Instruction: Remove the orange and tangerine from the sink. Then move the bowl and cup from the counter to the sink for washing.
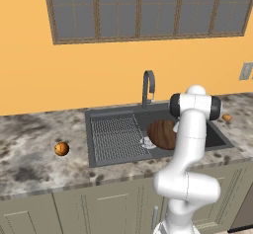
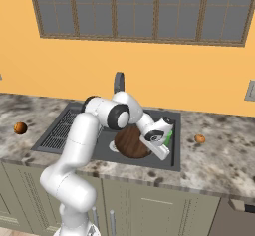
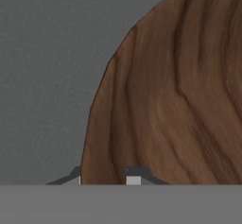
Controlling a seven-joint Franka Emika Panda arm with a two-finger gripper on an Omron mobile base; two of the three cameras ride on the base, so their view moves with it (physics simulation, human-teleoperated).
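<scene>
The sink is set into the speckled stone desk below a window, with its dark faucet at the back rim. The ribbed draining grid fills the basin's left half, and the round silver drain sits just right of it.

The bowl lies inside the sink, in the right part of the basin, tilted so that its wood-grained surface faces up and outward. In the left base view, its left edge sits just beside the drain, and the white arm covers its right side.

The claw is low in the basin, right against the bowl's edge. In the hand view, the 2 dark fingertips stand a narrow gap apart with the bowl's rim between them; I cannot tell whether they are clamped on the rim or merely straddle it.

A sliver of bright green, which looks like the cup, shows beside the wrist at the basin's right wall. Whether it rests on the sink floor cannot be told.

2 fruits lie on the desk, outside the sink: 1 orange-brown fruit well to the left, and 1 smaller orange fruit near the right rim.
</scene>
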